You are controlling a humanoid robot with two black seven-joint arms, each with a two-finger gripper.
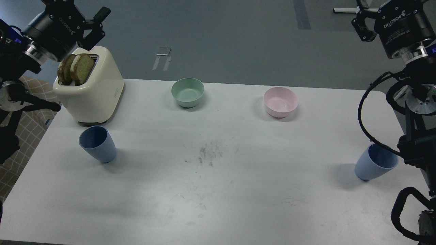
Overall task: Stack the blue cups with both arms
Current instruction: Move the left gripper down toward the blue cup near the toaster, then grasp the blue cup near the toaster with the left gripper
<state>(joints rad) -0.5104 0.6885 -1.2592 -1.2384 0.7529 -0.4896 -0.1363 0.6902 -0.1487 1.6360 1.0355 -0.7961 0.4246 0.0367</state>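
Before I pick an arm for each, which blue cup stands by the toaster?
The left blue cup, just in front of the cream toaster. The other blue cup stands alone near the table's right edge.

- My black left gripper (96,21) carries white "ROBOTIQ" lettering on its body, seen upside down.
- My black right gripper (361,21) shows "ROBOTIQ" too, also inverted, with a smaller white line beneath that is too fine to read.
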